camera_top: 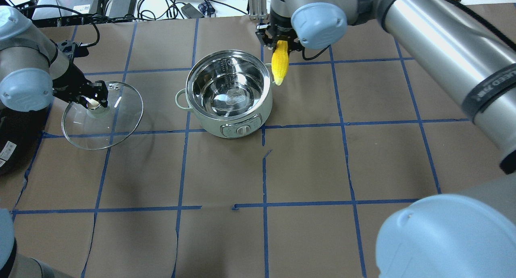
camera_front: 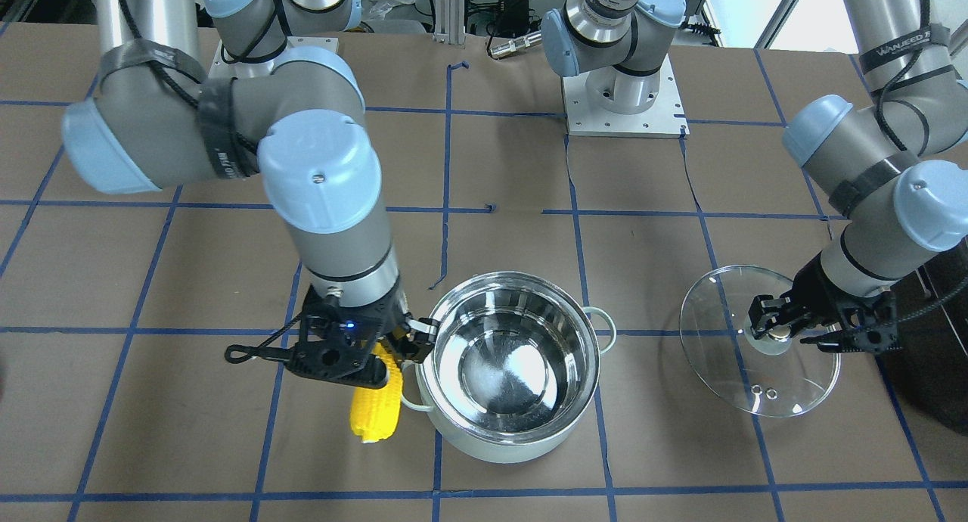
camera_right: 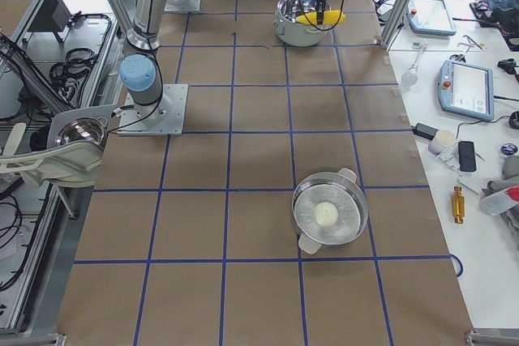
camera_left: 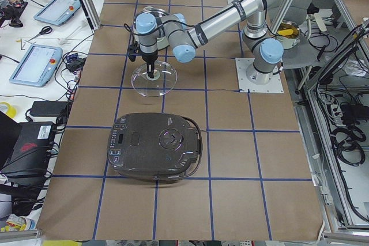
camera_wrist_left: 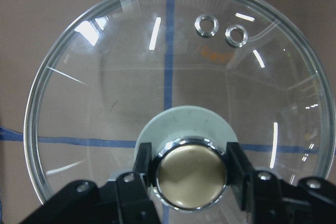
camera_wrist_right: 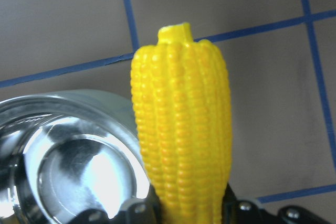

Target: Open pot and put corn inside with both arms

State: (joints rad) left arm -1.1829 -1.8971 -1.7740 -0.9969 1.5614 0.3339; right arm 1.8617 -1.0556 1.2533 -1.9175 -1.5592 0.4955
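The pot stands open mid-table, mint-green outside, its steel inside empty; it also shows in the overhead view. My right gripper is shut on the yellow corn and holds it above the table, just outside the pot's rim on the right arm's side. The corn also shows in the overhead view and the right wrist view. My left gripper is shut on the metal knob of the glass lid, held low beside the pot; the lid also shows in the overhead view.
A large black appliance sits beyond the lid on the left arm's side. A second steel pot with a white lump in it stands at the table's far right end. Blue tape lines mark a grid on the brown table.
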